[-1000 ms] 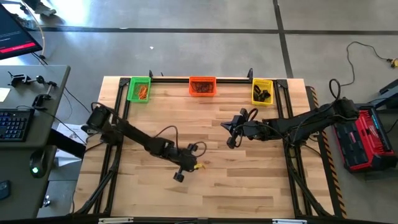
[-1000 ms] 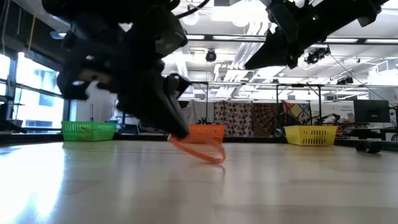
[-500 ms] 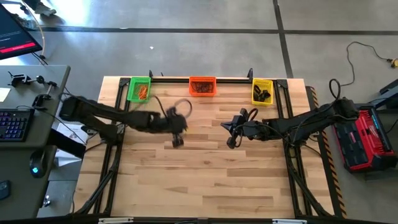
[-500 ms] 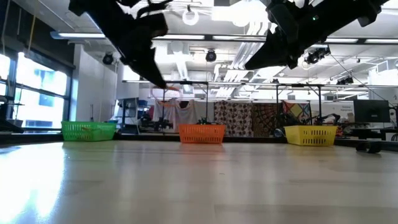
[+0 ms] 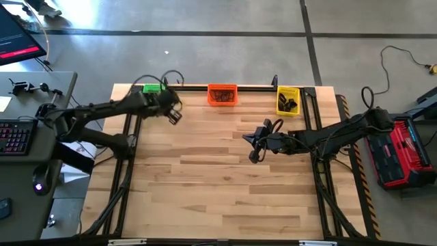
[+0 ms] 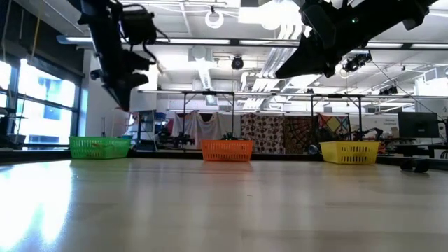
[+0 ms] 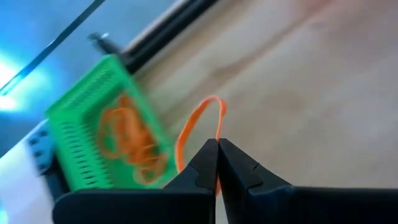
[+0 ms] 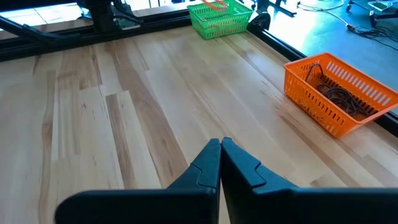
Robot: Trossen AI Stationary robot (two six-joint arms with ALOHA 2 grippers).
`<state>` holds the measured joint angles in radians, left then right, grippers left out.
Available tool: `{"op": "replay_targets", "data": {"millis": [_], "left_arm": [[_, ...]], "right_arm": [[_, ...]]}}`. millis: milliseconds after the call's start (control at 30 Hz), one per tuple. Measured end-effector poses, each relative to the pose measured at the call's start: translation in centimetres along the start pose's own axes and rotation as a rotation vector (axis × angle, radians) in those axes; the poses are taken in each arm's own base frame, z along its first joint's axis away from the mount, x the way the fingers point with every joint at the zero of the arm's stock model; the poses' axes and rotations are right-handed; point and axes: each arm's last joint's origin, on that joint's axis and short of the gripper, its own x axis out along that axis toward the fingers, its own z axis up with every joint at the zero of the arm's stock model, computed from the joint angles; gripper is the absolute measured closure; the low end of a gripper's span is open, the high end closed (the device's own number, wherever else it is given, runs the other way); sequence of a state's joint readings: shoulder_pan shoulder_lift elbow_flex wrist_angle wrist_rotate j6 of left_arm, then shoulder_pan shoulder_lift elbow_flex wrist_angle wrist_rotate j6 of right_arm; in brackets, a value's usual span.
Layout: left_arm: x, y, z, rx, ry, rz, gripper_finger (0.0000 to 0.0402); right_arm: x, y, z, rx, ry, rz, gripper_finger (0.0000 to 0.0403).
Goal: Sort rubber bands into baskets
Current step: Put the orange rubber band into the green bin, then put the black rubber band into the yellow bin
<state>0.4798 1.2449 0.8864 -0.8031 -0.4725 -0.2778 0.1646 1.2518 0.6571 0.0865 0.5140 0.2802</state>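
Note:
An orange rubber band (image 7: 198,124) is caught in my left gripper (image 7: 217,143), which is shut and hangs above the table's far left (image 5: 174,115), just beside the green basket (image 7: 106,134). That basket holds several orange bands. The orange basket (image 5: 222,94) and the yellow basket (image 5: 287,100) stand along the far edge. My right gripper (image 5: 254,156) hovers shut and empty over the table's middle right (image 8: 220,146). My left gripper pinches the orange rubber band between its two fingertips, on a strand of the loop (image 7: 218,129). The rest of the loop stands out beyond the fingertips (image 7: 210,101). The fingers slant downward toward the right, and the band is lifted clear of the table.
The bare wooden tabletop (image 5: 225,184) spreads between the arms. A black frame rail (image 5: 256,87) runs along the far edge behind the baskets. The orange basket (image 8: 339,93) holds dark bands. A desk with a keyboard (image 5: 13,137) stands off the table's left side.
My left gripper has risen from the table's near middle and swung toward the far left corner, up to the green basket, rolling its wrist on the way. The orange rubber band, whose free end lay on the table, went with it and now hangs clear.

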Motion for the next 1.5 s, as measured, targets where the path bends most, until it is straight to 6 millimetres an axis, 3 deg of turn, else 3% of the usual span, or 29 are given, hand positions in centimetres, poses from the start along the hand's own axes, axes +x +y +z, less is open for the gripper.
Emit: {"op": "replay_targets", "data": {"millis": [333, 567, 733, 967, 1233, 1500], "left_arm": [[2.5, 6.1, 0.5, -0.097, 0.094, 0.152, 0.0401], [4.8, 8.7, 0.4, -0.094, 0.182, 0.159, 0.0401], [6.6, 8.4, 0.6, -0.04, 0.218, 0.124, 0.0388], [8.0, 8.0, 0.9, -0.04, 0.225, 0.091, 0.0334], [7.3, 7.9, 1.0, -0.054, 0.197, 0.112, 0.0264], [5.1, 5.4, 0.4, -0.078, -0.033, 0.017, 0.0254]], "right_arm": [[0.0, 0.0, 0.0, 0.0, 0.0, 0.0, 0.0403], [0.0, 0.0, 0.0, 0.0, 0.0, 0.0, 0.0403], [0.0, 0.0, 0.0, -0.001, 0.001, 0.0, 0.0403], [0.0, 0.0, -0.1, -0.005, 0.007, -0.001, 0.0403], [0.0, -0.1, -0.4, -0.007, 0.034, -0.009, 0.0403], [-0.1, -0.3, -1.1, 0.023, 0.102, -0.031, 0.0403]]}}
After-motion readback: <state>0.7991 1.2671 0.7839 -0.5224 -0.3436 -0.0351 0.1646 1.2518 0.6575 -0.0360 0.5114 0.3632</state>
